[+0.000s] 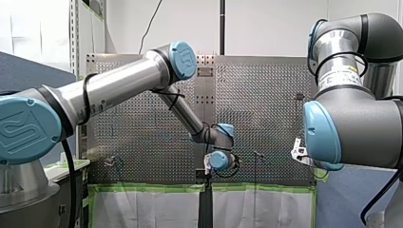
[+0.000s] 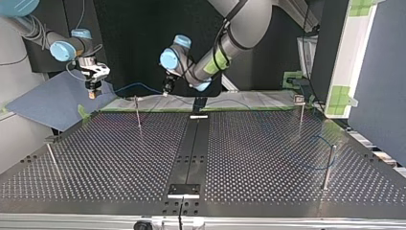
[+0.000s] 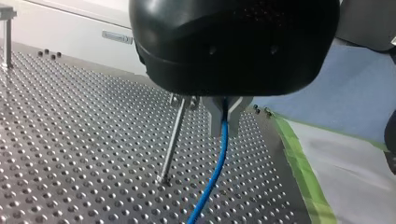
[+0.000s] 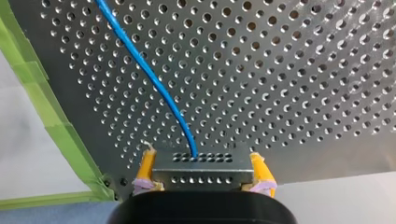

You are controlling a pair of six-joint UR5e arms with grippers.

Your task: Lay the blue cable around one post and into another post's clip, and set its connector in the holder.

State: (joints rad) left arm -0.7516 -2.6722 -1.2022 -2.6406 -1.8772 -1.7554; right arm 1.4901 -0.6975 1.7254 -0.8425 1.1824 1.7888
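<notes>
In the right wrist view my right gripper is shut on a grey metal connector, held between its yellow pads. The blue cable leaves the connector and runs out over the perforated table. In the left wrist view my left gripper is shut on the blue cable, which hangs down to the table beside a thin leaning post. In the top view my right gripper hovers off the far left edge. My left gripper is at the far edge, with the cable strung between them.
Thin posts stand on the table at the far left, far right, near right and near left. A black strip runs down the middle, with a small black block at its near end. Green tape lines the far edge.
</notes>
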